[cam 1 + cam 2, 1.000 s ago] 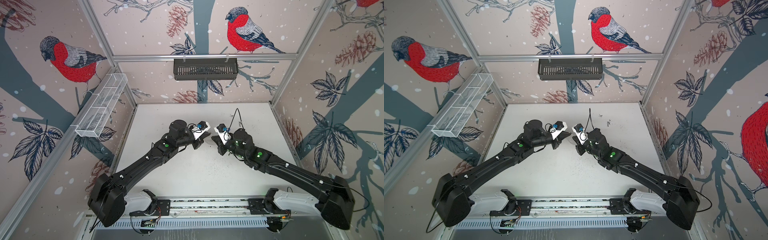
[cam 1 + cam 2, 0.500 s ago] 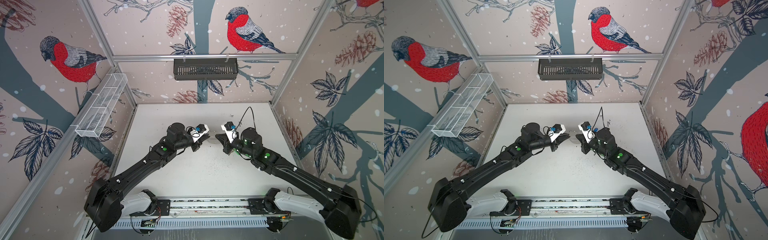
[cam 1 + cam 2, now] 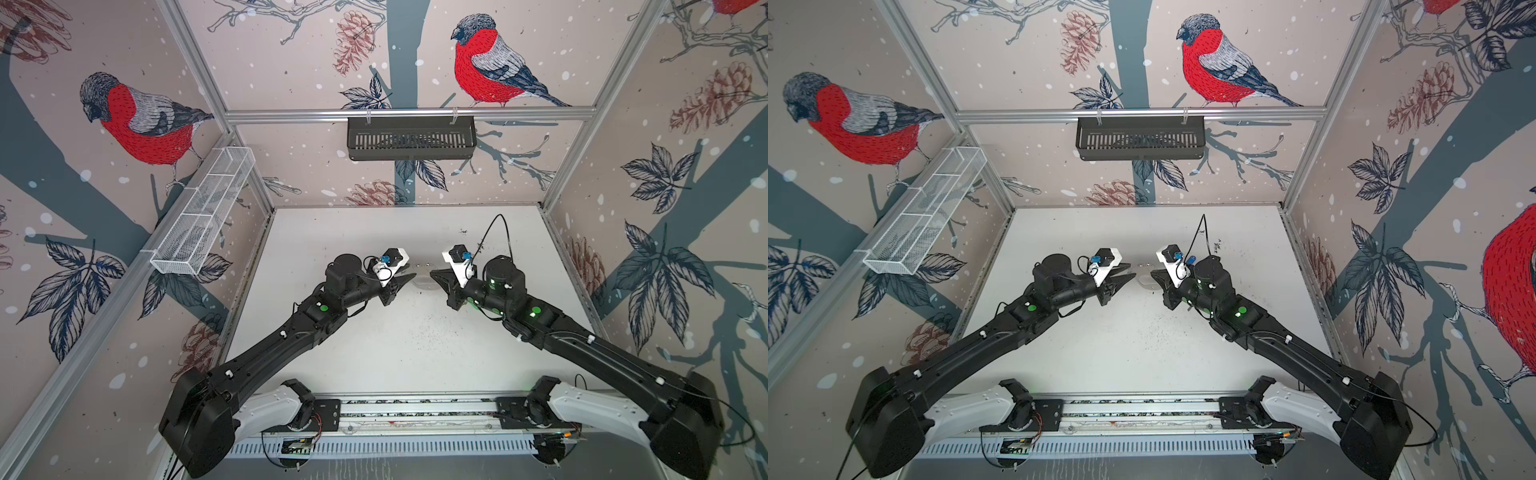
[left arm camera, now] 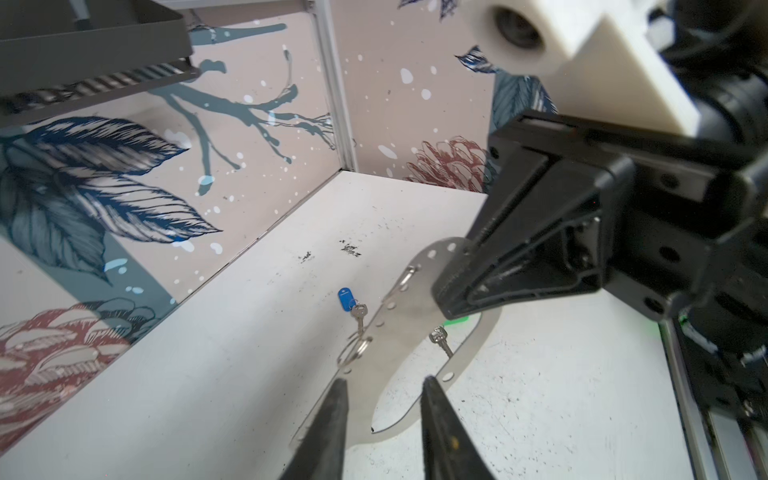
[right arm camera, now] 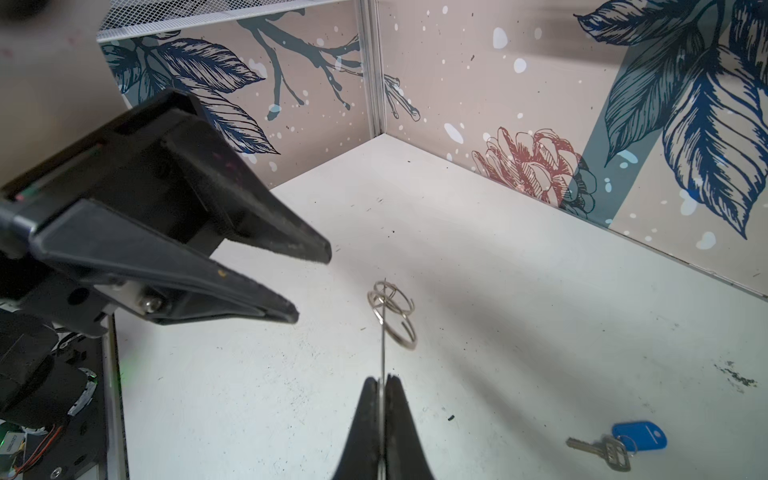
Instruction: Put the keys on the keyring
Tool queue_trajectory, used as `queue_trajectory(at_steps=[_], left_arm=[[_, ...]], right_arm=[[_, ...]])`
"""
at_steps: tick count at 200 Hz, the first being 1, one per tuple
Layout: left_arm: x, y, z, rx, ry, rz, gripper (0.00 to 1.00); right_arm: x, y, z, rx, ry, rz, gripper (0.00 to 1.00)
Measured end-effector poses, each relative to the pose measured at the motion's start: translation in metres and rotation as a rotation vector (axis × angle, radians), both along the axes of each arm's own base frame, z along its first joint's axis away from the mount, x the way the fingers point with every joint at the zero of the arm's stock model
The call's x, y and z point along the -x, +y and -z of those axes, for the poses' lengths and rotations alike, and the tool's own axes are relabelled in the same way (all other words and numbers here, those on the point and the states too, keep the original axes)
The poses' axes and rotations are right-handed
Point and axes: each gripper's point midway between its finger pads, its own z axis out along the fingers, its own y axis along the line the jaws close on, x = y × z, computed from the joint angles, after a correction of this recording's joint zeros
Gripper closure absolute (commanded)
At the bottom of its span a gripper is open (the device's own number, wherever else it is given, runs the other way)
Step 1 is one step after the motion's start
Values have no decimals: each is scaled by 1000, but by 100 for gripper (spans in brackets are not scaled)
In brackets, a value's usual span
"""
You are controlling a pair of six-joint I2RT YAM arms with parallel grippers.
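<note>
Wrist and top views of both arms meeting over the white table (image 4: 232,374). The right claw (image 5: 382,380) was pinched fully together on the keyring (image 4: 390,320), a flat grey loop held clear of the table and standing on edge, so that the right wrist view showed it only as a thin line (image 5: 382,349) with small wire rings hanging from its holed straight side. The left claw (image 4: 384,382) stood partly open with nothing in its grip; its two fingers (image 4: 338,415) were both to one side of the keyring without touching it, and in the right wrist view its tips (image 5: 311,284) sat just beside the loop. In both top views the claws (image 3: 409,277) (image 3: 1154,274) pointed at each other with the keyring between them. The blue-tagged key (image 5: 615,446) lay on the table beside the loop, unattached. The green-tagged key (image 4: 440,340) also lay on the table, seen through the loop's opening, its tag partly hidden behind the right claw.
</note>
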Motion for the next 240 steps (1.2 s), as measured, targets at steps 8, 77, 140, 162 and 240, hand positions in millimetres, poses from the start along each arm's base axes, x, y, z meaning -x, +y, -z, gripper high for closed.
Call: queue_trajectory(at_steps=[8, 77, 140, 162, 240], left_arm=[[-3, 3, -7, 40, 14, -33, 65], [-34, -5, -17, 331, 425, -181, 65], [-38, -21, -15, 517, 745, -169, 62], [-38, -26, -20, 573, 815, -143, 61], [-28, -54, -14, 638, 989, -60, 64]], right_arm=[[-4, -1, 1, -1, 1, 20, 99], [-30, -11, 10, -42, -36, 192, 100], [-39, -23, 11, -54, -155, 275, 100], [-40, -23, 12, -45, -188, 277, 100], [-43, -11, 23, 14, -228, 251, 100]])
